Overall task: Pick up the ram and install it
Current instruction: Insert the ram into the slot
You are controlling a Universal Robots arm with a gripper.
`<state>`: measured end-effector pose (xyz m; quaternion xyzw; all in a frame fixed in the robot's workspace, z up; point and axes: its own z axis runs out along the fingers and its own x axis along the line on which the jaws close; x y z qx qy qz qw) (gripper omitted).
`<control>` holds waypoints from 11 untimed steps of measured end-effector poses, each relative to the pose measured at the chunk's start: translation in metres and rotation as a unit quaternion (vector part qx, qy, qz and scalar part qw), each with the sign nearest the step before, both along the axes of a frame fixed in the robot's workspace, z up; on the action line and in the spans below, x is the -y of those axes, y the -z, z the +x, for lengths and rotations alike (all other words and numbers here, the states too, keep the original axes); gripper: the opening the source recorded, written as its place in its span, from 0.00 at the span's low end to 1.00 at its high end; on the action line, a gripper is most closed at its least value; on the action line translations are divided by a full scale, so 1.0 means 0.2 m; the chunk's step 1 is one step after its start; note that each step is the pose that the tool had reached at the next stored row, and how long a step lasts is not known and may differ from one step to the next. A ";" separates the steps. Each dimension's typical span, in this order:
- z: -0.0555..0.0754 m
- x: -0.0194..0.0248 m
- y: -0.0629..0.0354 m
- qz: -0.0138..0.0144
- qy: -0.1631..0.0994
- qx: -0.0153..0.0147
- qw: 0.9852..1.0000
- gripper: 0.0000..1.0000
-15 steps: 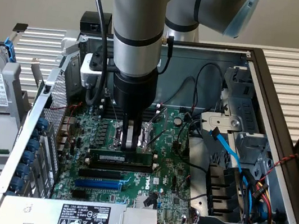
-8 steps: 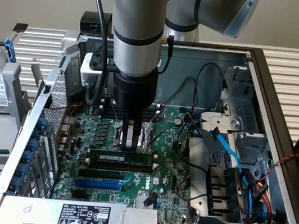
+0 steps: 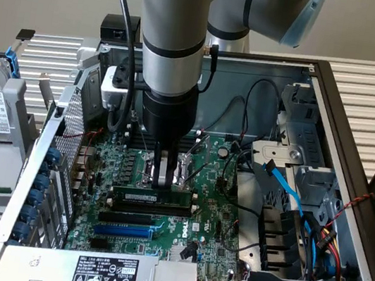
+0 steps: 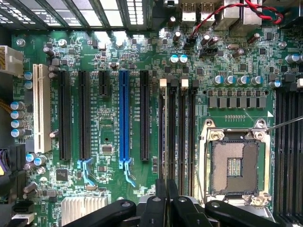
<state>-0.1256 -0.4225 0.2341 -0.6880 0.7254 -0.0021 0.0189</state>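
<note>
Silver labelled box (image 3: 106, 274) sits nearest in the exterior view, then the green motherboard (image 3: 211, 215). On it comes the blue slot (image 3: 123, 230), then a black slot (image 3: 125, 216) just behind. Next back is the ram (image 3: 137, 195), a green stick standing on its long edge with its label face toward the camera. Its long axis runs from the exterior view's left to right, parallel to the slots. It sits right on top of a black memory slot; can't tell if it is seated.

The gripper (image 3: 161, 185) is straight above, jaws narrow and pinching the ram's top edge near mid-length. So the ram lies directly below the jaws, with the fingers crossing its thin side and the long axis sticking out both ways. My read: only a downward push separates stick from slot.

In the wrist view the gripper (image 4: 166, 187) lines up with the row of black memory slots. The processor socket (image 4: 234, 163) is just beside them. The case's back wall (image 3: 255, 73) is farthest.
</note>
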 end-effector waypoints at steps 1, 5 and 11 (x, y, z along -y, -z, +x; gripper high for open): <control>0.00 0.000 0.000 0.000 0.000 0.000 1.000 0.13; 0.00 0.001 0.000 0.000 0.000 0.001 1.000 0.13; 0.00 0.001 0.003 0.000 0.000 0.005 1.000 0.13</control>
